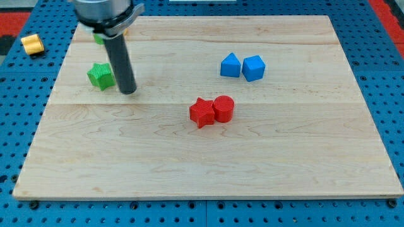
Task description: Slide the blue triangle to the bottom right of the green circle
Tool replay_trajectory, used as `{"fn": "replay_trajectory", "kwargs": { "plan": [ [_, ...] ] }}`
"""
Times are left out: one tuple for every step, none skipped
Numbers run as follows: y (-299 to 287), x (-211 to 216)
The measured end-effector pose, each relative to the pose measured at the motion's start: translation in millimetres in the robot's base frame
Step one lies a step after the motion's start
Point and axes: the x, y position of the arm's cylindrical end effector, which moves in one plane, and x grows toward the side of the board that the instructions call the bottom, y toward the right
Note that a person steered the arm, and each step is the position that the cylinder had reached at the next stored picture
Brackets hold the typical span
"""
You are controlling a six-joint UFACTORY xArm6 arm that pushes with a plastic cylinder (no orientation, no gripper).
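Observation:
The blue triangle (230, 65) sits at the view's upper right of centre, touching a blue cube-like block (254, 67) on its right. The green circle (99, 36) is at the view's top left, mostly hidden behind the arm. My tip (128, 90) rests on the board at the view's left, just right of a green star (100, 75) and far left of the blue triangle.
A red star (202, 112) and a red cylinder (223, 108) touch each other near the board's middle. A yellow block (31, 44) lies off the wooden board (208, 170) on the blue pegboard at the view's top left.

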Motion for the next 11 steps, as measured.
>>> {"fn": "replay_trajectory", "kwargs": {
  "plan": [
    [-44,-56],
    [-29,-101],
    [52,-111],
    [188,-112],
    [311,-115],
    [343,-94],
    [307,-81],
    [306,-88],
    [308,-96],
    [308,-101],
    [306,-98]
  ]
}}
